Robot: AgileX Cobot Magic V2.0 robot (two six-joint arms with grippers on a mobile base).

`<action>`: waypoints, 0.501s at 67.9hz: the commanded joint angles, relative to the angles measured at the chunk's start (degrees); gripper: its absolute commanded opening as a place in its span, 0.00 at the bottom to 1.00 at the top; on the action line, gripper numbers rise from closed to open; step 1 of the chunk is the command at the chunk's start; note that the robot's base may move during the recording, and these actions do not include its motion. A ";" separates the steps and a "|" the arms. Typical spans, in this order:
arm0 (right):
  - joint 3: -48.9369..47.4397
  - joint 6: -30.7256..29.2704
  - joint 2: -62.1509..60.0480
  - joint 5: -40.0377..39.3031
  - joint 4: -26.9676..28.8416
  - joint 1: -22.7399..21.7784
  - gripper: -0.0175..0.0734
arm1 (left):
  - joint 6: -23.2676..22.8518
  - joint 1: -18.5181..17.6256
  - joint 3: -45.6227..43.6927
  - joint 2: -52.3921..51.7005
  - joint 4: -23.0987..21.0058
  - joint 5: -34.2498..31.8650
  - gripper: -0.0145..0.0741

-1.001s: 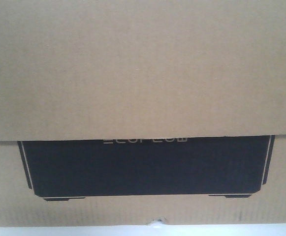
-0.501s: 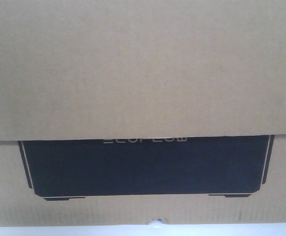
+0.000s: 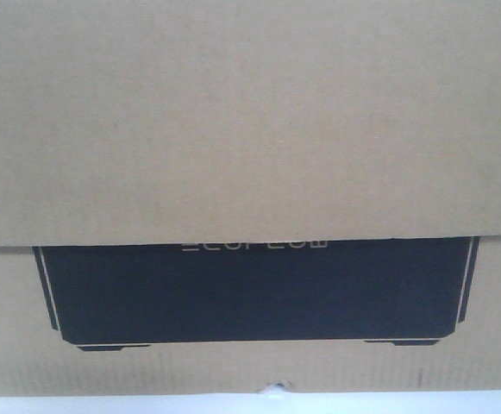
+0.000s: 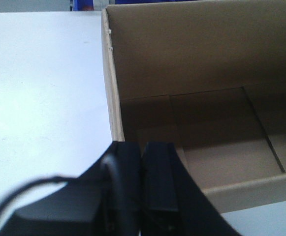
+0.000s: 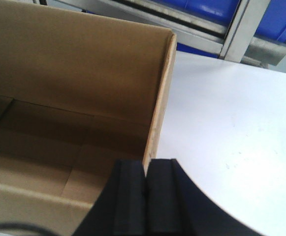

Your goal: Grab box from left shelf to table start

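on the table, one open box, apparently pinched at opposite walls by two grippers: left, right

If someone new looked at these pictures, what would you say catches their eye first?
The big brown box fills the front view, its black ECOFLOW panel low on the face. In the wrist views it is open-topped and empty on the white table, with the left gripper and right gripper each shut on a side wall. Blue bins sit behind a steel shelf.
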 commanded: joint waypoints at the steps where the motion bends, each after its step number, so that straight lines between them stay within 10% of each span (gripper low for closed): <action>1: 4.03 -0.20 -3.54 -8.50 -0.62 -0.07 0.26 | 0.22 -0.38 3.81 -4.79 -0.25 -7.33 0.05; 34: 31.33 -0.20 -27.33 -22.57 -0.62 -0.07 0.26 | 0.22 -0.38 39.44 -37.41 -0.23 -32.21 0.05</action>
